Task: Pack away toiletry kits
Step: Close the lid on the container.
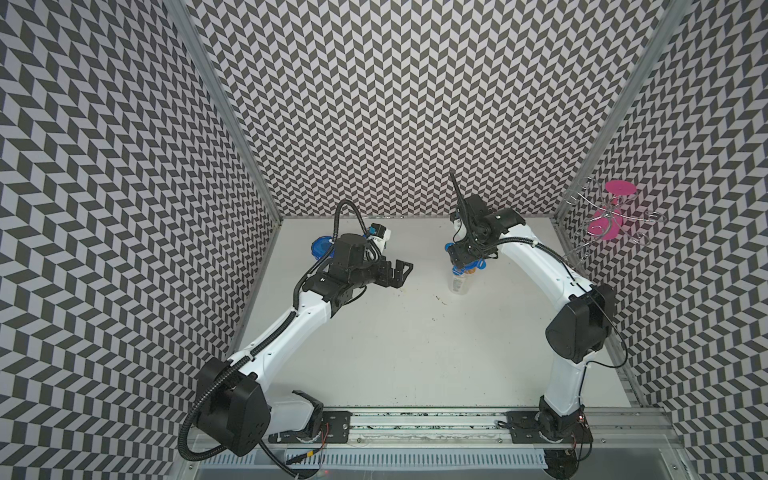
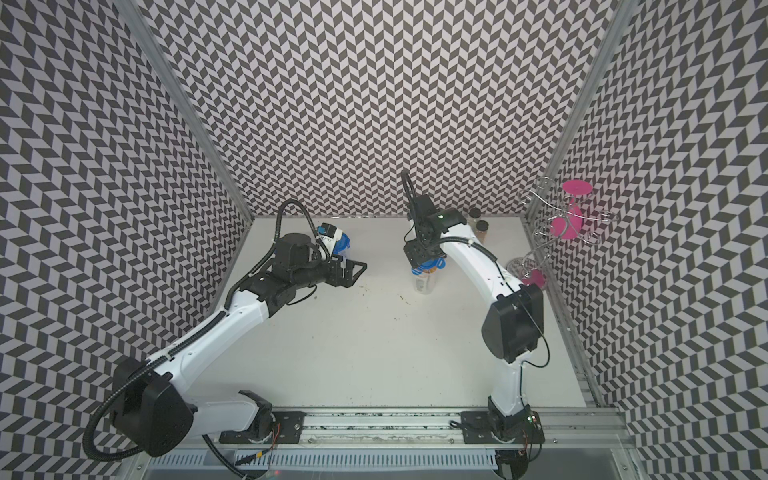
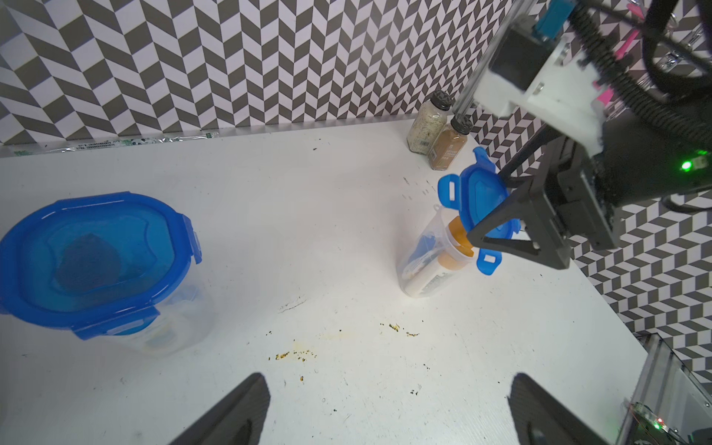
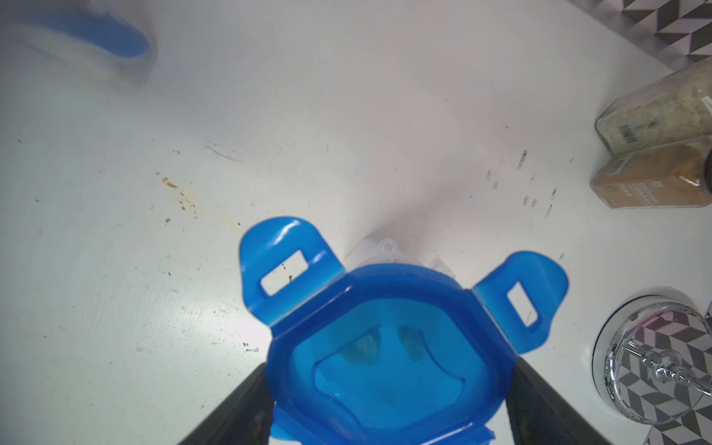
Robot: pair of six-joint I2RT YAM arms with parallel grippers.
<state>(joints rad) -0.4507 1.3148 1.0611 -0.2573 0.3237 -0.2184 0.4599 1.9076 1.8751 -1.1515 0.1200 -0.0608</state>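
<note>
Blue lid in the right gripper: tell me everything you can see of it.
The blue lid is translucent, glossy plastic, a rounded square with a raised centre panel. Its hinged tabs, each with a rectangular slot, are flipped outward, unlatched. The right gripper clamps it by two opposite edges. It hangs tilted, not level, just over the open mouth of a clear cup standing on the table; whether its low edge touches the rim cannot be told.
</note>
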